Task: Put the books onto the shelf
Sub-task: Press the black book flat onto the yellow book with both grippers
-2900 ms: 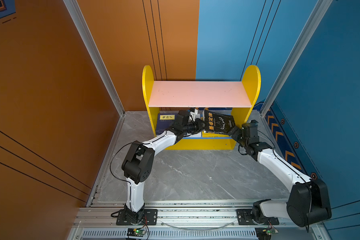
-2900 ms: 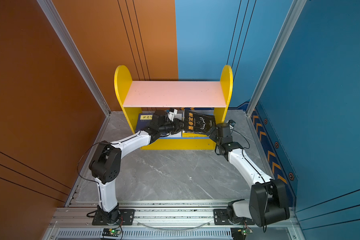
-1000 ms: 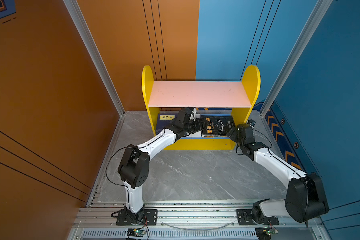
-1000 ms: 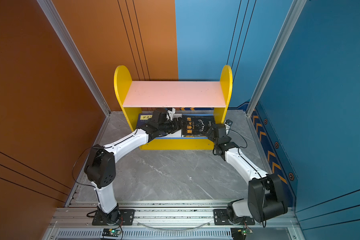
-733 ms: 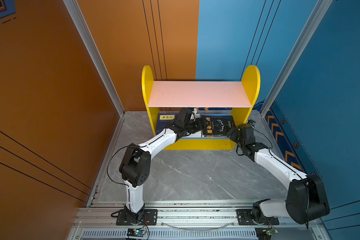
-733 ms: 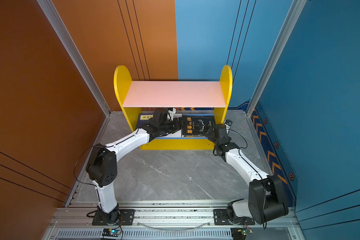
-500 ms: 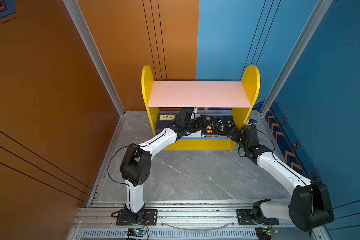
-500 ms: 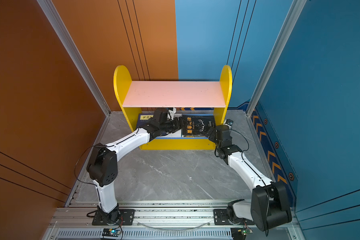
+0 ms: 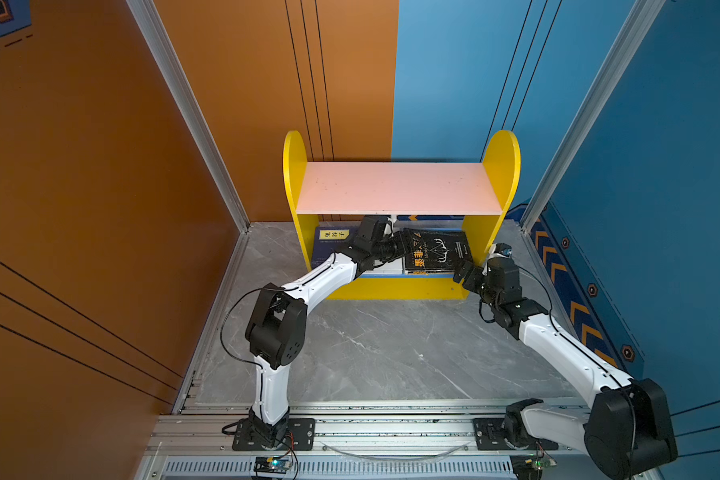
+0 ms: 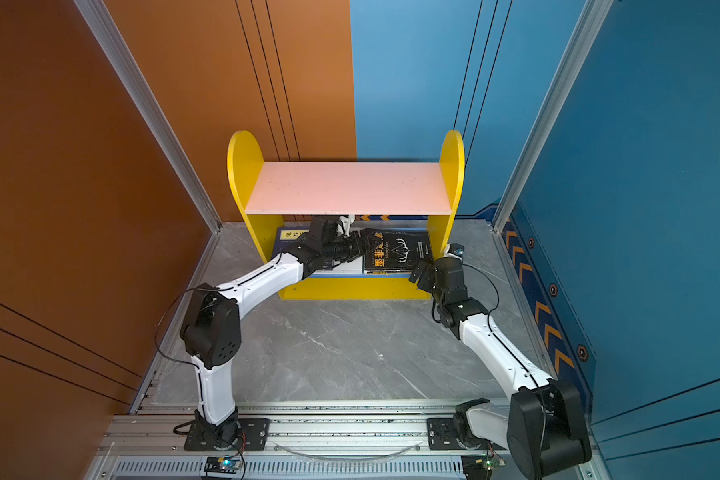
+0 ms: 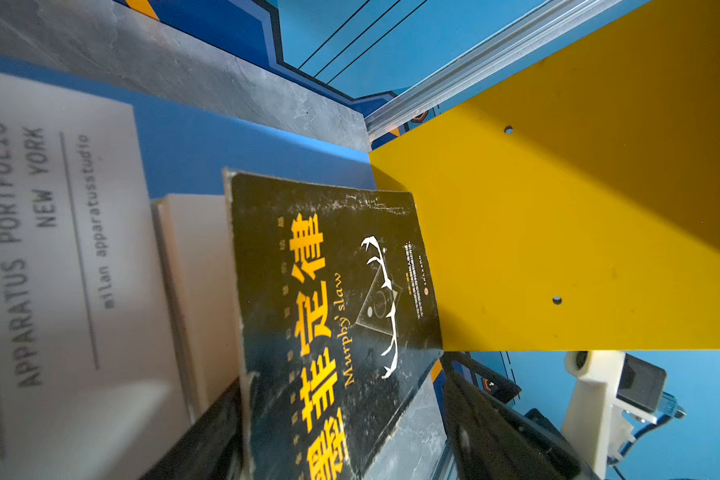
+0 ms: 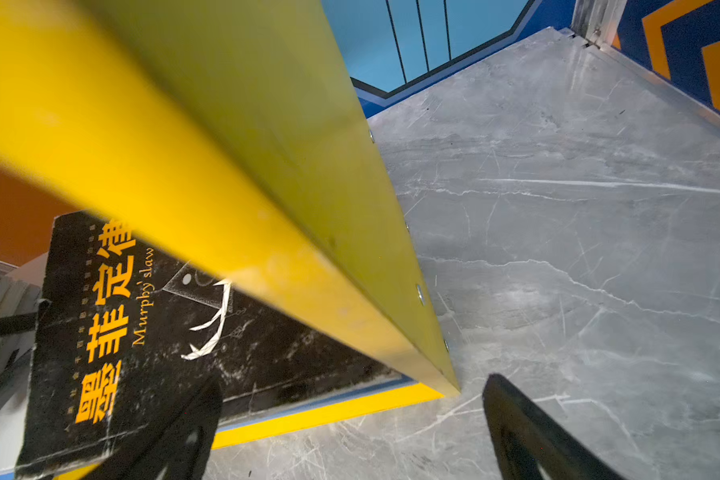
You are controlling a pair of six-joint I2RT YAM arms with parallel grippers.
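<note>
Both grippers open, neither clamped. Black book (image 9: 437,251) lies on the lower board (image 11: 225,141) of the shelf (image 9: 395,187), against the right side panel (image 9: 501,166), beside a white book (image 11: 59,249). Left gripper (image 9: 403,248) part-spread at its left edge; right gripper (image 9: 468,272) wide at its front-right corner.

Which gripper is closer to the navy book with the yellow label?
Left. The left gripper is inside the shelf, near the navy book; the right gripper is beyond the black book, at the yellow side panel.
</note>
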